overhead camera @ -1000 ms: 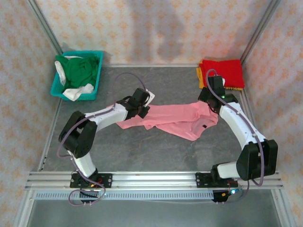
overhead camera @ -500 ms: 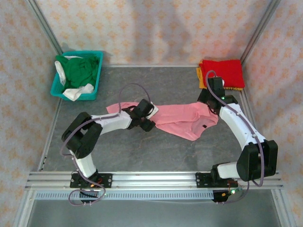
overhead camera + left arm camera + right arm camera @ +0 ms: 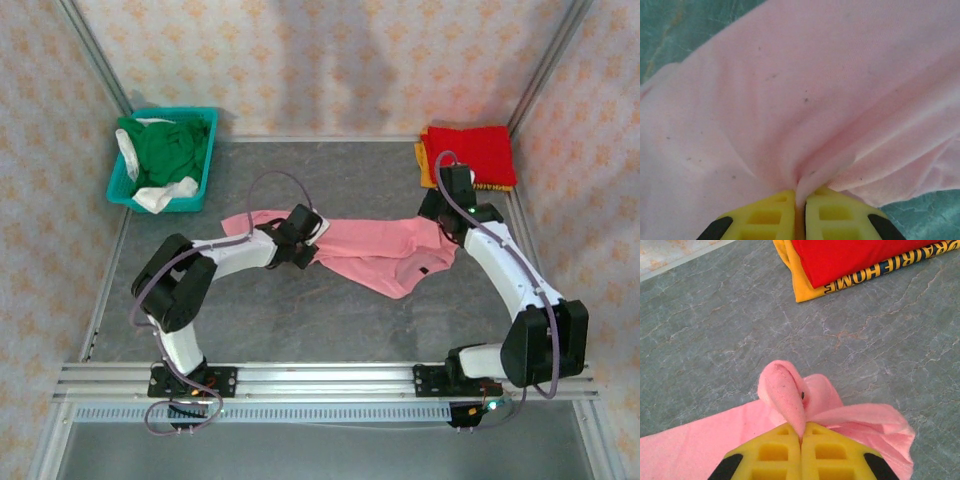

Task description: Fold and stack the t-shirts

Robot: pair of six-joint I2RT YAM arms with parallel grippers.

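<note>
The left claw [image 3: 800, 200] and right claw [image 3: 801, 434] are both closed on folds of the light pink cloth t-shirt [image 3: 380, 252]. This is probably to pull it flat.

1. Both my arms, left arm [image 3: 215, 255] and right arm [image 3: 505, 270], are white tube links with chunky black joints.
2. A thin greyish cable [image 3: 275, 180] loops off each one. The left one's loop sits at 12 o'clock from the wrist.
3. Left gripper [image 3: 800, 197] and right gripper [image 3: 801, 432] have yellow fingers with square pockets moulded in. In the wrist views, black corners show at 7 and 5 o'clock.
4. My black bases [image 3: 190, 380] are bolted on a silver rail [image 3: 330, 375] at 6 o'clock, with a tiny green light [image 3: 489, 404] by the right one.
</note>
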